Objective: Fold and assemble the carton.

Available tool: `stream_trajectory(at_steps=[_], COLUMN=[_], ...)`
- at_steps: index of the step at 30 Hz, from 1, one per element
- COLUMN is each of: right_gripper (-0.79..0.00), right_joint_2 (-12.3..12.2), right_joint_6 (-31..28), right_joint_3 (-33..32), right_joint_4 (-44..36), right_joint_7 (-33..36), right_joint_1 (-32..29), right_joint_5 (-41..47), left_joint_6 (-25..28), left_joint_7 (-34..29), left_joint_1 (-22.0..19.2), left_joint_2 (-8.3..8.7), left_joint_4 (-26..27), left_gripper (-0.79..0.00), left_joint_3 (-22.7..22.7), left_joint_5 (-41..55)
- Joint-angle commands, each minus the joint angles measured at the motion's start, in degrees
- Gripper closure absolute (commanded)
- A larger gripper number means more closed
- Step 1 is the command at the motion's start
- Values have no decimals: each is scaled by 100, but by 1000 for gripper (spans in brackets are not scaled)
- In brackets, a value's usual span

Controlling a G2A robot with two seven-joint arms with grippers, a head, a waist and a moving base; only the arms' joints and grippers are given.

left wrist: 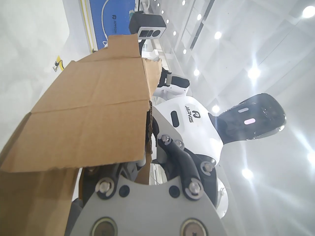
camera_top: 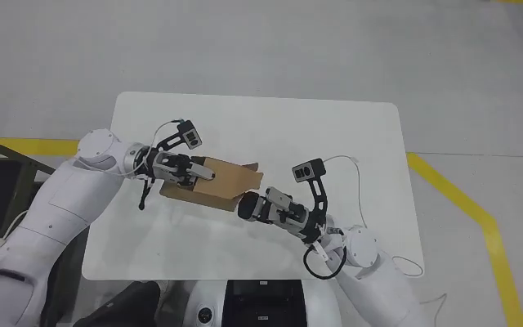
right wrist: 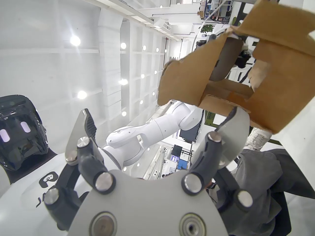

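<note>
A brown cardboard carton (camera_top: 221, 184), partly unfolded with loose flaps, is held over the middle of the white table (camera_top: 327, 131). My left gripper (camera_top: 204, 173) comes in from the left and is shut on the carton (left wrist: 93, 104); a cardboard wall sits pinched between its fingers (left wrist: 172, 153). My right gripper (camera_top: 245, 206) is at the carton's near right end. In the right wrist view the right gripper (right wrist: 160, 121) stands wide open, with one finger (right wrist: 233, 128) against the lower edge of the carton (right wrist: 275, 79), whose open inside faces it.
A thin white cable (camera_top: 351, 163) loops over the table's right part. Yellow floor tape (camera_top: 458, 196) runs past the right side, and a dark frame (camera_top: 16, 163) stands off the left edge. The far half of the table is bare.
</note>
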State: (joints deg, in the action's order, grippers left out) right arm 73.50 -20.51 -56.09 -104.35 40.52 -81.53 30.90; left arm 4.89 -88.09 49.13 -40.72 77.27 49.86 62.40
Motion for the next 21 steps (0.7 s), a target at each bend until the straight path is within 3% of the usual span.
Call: stream_trajectory(at_steps=[1, 15, 21], right_gripper=[-785, -785, -785], right_joint_2=[-1, 37, -9], right_joint_6=[10, -4, -163], right_joint_3=[4, 193, -104], right_joint_4=[-10, 0, -52], right_joint_7=[24, 127, 62], right_joint_1=[-1, 108, -47], right_joint_5=[28, 172, 232], left_joint_6=[-42, -172, -216], left_joint_7=[9, 9, 9], left_joint_1=[36, 137, 139], left_joint_2=[-3, -24, -25], left_joint_4=[52, 249, 184], left_gripper=[0, 0, 0], left_joint_3=[5, 53, 108], left_joint_5=[-13, -20, 0])
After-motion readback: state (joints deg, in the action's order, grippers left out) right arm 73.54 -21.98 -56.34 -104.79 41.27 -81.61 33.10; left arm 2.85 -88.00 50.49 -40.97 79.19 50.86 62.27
